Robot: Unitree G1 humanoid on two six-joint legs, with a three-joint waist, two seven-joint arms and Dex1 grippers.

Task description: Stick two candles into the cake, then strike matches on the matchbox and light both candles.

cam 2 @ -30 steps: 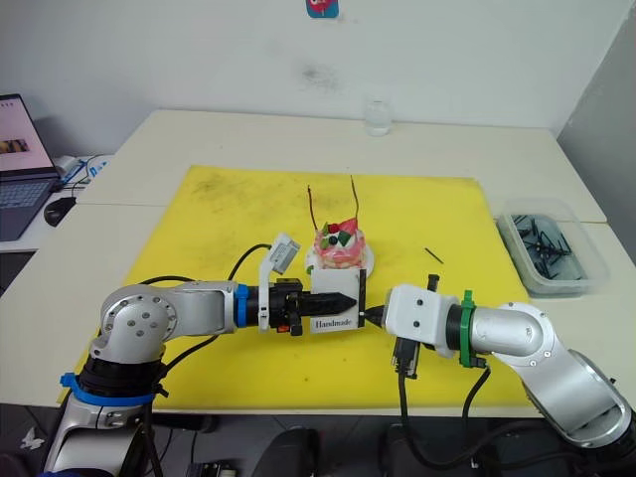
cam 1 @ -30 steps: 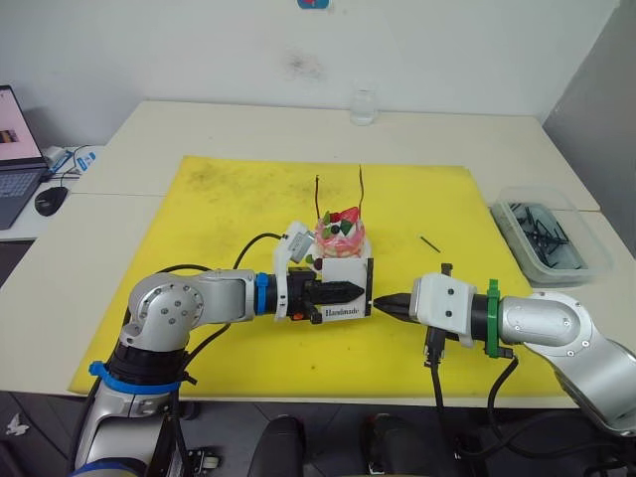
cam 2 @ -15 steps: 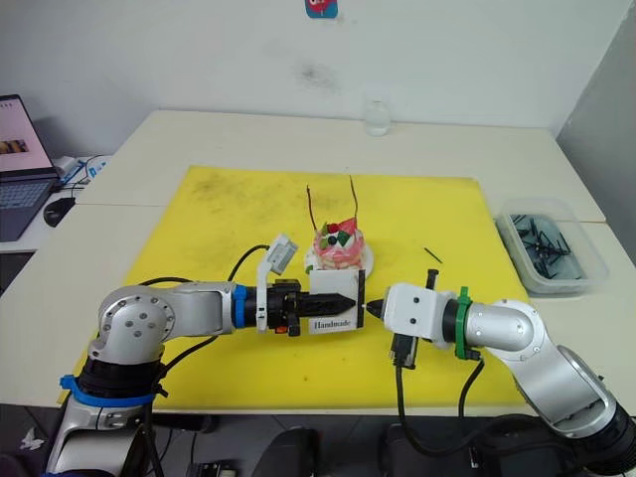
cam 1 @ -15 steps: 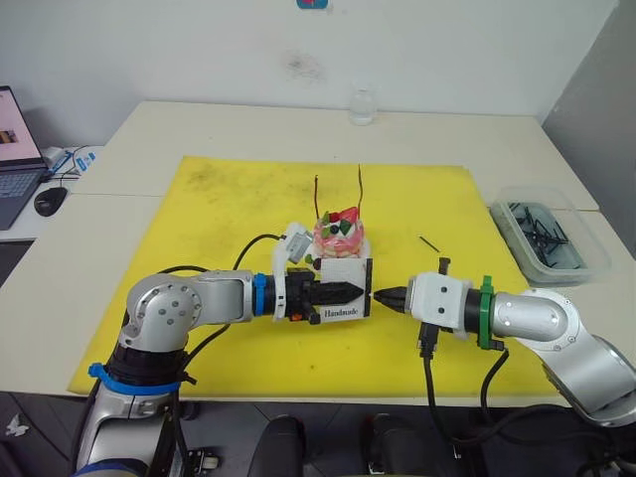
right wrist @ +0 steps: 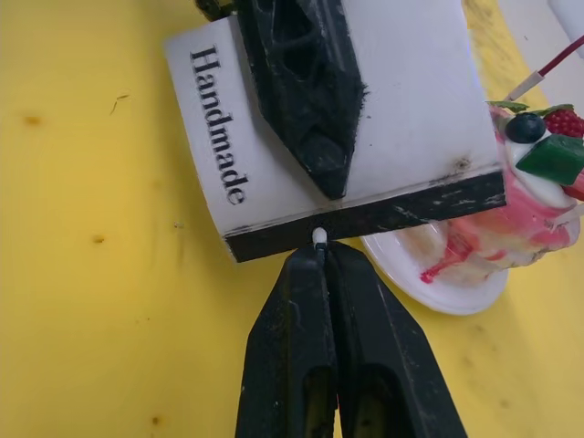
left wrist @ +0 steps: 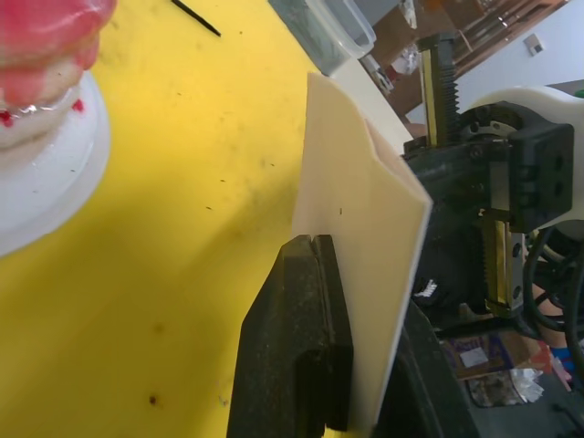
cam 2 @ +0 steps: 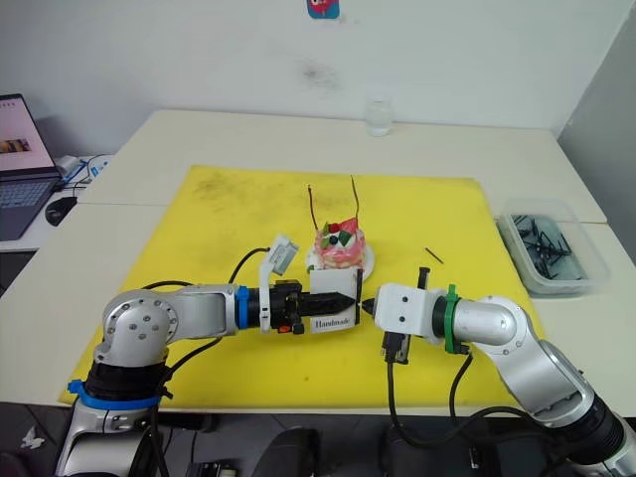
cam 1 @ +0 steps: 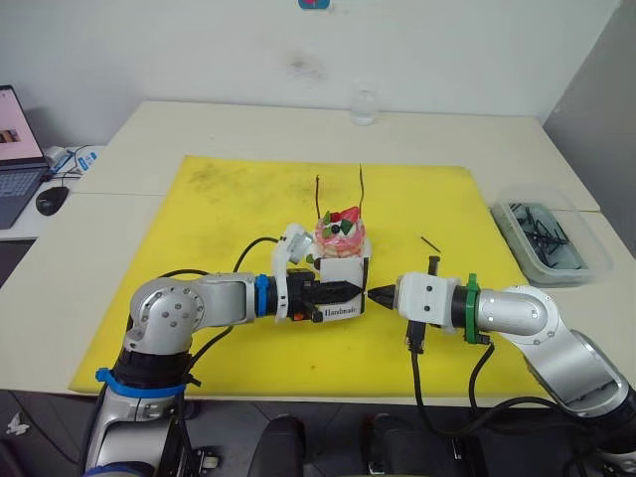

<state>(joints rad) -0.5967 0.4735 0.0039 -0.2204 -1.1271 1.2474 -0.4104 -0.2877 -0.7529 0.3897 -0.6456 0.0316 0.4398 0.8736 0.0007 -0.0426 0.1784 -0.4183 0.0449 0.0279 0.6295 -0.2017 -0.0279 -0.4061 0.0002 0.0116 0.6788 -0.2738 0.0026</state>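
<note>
Since a second ago the right gripper [right wrist: 319, 251] has closed in from just beside the matchbox [right wrist: 401, 119], and its pressed-together fingers now pinch a match [right wrist: 319, 237] whose pale head touches the black strip. The left gripper [cam 1: 343, 291] clamps the box upright in front of the cake [cam 1: 341, 235], where both candles [cam 1: 361, 191] stand. A crooked or heavy stroke could snap the match or twist the box loose, and a flare this near the cake could scorch the yellow mat [cam 1: 219, 209] covering the table [cam 1: 199, 124], which stands against a white wall [cam 1: 149, 50].

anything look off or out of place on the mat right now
One stray match lies loose on the yellow mat, right of the cake. The two candles in the cake lean slightly rather than standing straight. Nothing spilled or damaged.
</note>
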